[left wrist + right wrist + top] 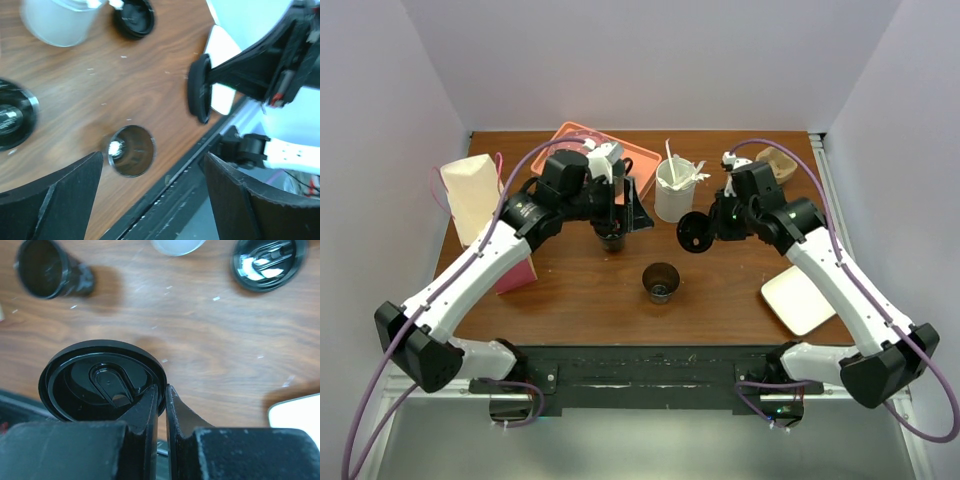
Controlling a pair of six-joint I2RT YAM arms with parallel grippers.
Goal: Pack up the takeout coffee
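My left arm (470, 270) reaches forward, left gripper (152, 170) pointing mostly sideways, to the right, with fingers spread wide; my right gripper (162, 392) is clamped on the black lid (100, 380) at its rim.

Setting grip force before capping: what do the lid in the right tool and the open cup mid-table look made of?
The lid, pinched by the right tool: thin moulded plastic, glossy black, going by highlights on its pressed rings and sip slot. The open cup: dark wall, shiny inner side that glints; see-through, smoky-tinted plastic.

Round black lid (100, 382) aloft, rim pinched
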